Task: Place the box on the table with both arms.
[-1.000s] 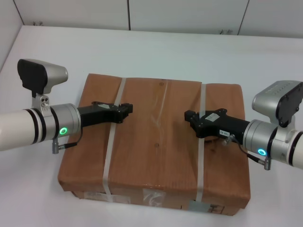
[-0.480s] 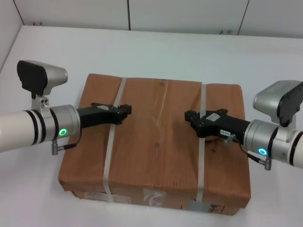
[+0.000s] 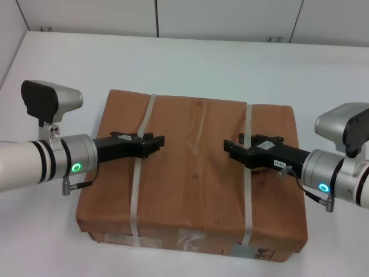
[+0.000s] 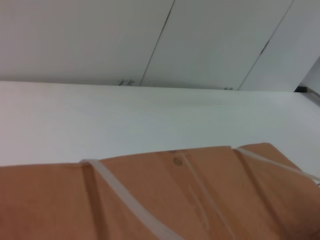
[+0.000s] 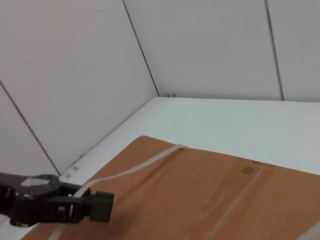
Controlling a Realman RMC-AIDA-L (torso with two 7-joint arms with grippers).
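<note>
The brown cardboard box lies flat on the white table, bound by a left white strap and a right white strap. White labels show on its front edge. My left gripper reaches in from the left across the left strap, its black fingers slightly apart at the strap. My right gripper reaches in from the right across the right strap, its fingers open wider. The right wrist view shows the box top and the left gripper with the strap running up to it.
White wall panels close the table's far side, and a wall runs along the left. Bare tabletop lies beyond the box and on both sides of it.
Both grippers have shifted slightly downward in the head view. The box's near left corner has drawn in a little. The grippers stay at the same straps.
</note>
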